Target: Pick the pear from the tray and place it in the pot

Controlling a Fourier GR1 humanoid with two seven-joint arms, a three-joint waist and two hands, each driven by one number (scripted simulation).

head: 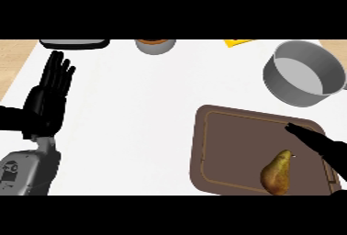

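- The pear [277, 172] is seen nearest, lying on the brown tray [224, 137] in its lower right part, close to the tray's near edge.
- Its long axis is set almost along the near-far line, with the stem end pointed away and a little to the right.
- The right robot hand [317, 144] is found just beside the pear, to the right and slightly beyond it; its fingers are stretched out straight toward the upper left and nothing is held.
- No contact between this hand and the pear can be made out, so the pear is judged as not yet grasped.
- The right hand is clearly the nearer one, and a short move down and left toward the pear is judged to be needed.
- The left robot hand [49, 94] is shown at the left side of the tabletop [136, 114], open with fingers up, at rest and well apart from the tray.
- The grey pot [305, 73] is placed farthest, beyond the tray's right corner, with its opening upward.
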